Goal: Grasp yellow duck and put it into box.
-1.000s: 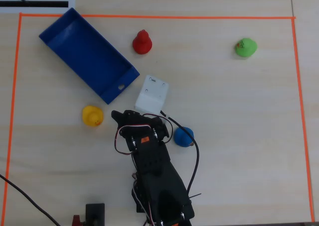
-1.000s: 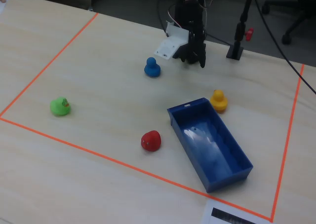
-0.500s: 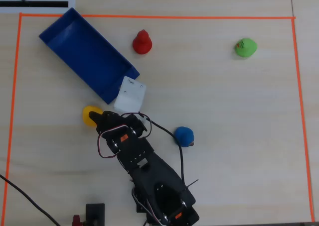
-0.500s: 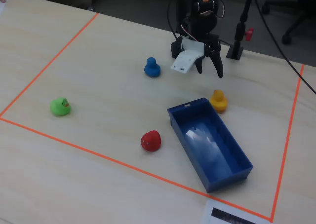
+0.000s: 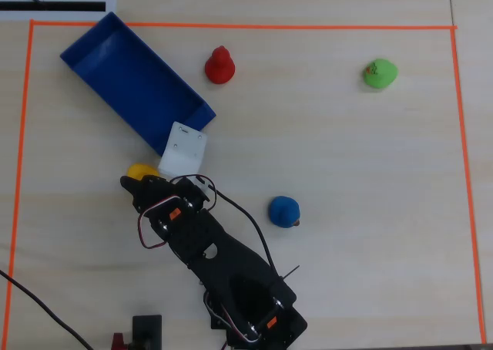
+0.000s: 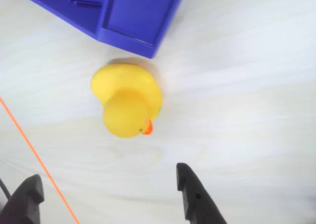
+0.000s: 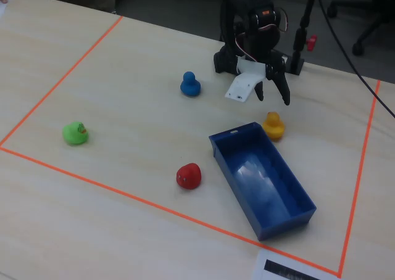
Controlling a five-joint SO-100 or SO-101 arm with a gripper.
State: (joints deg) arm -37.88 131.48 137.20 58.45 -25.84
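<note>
- We see the yellow duck [image 6: 127,100] in the wrist view standing upright on the table [image 6: 237,86], orange beak pointing toward the lower right of that view, its body just beside the corner of the blue box [image 6: 133,17], apparently with a thin gap.
- Gripper [image 6: 106,197] is spread wide and empty: one dark fingertip at the lower left edge of the wrist view, the other at lower centre, with the duck lying ahead of the gap between them and not yet inside it.
- Key relation, in our judgement: the duck sits straight ahead of the open jaws, roughly centred between them, so the coming move looks like a plain advance and descent, no sideways correction needed.
- Overhead view agrees: yellow duck [image 5: 139,170] peeks out just past the gripper [image 5: 146,182], partly covered by it, with the box [image 5: 115,65] close beyond it, near its short wall with the hole.
- Fixed view: yellow duck [image 7: 273,126] is on the table beside the box [image 7: 290,215], near its corner, with the gripper [image 7: 271,94] hanging above it, not touching.
- Risk we judge: the box wall is close to the duck, so the far finger could catch it.
- The orange tape line [image 6: 39,165] runs near the left finger in the wrist view.
- Red duck [image 5: 219,65], green duck [image 5: 380,73] and blue duck [image 5: 283,210] are well apart from the target.
</note>
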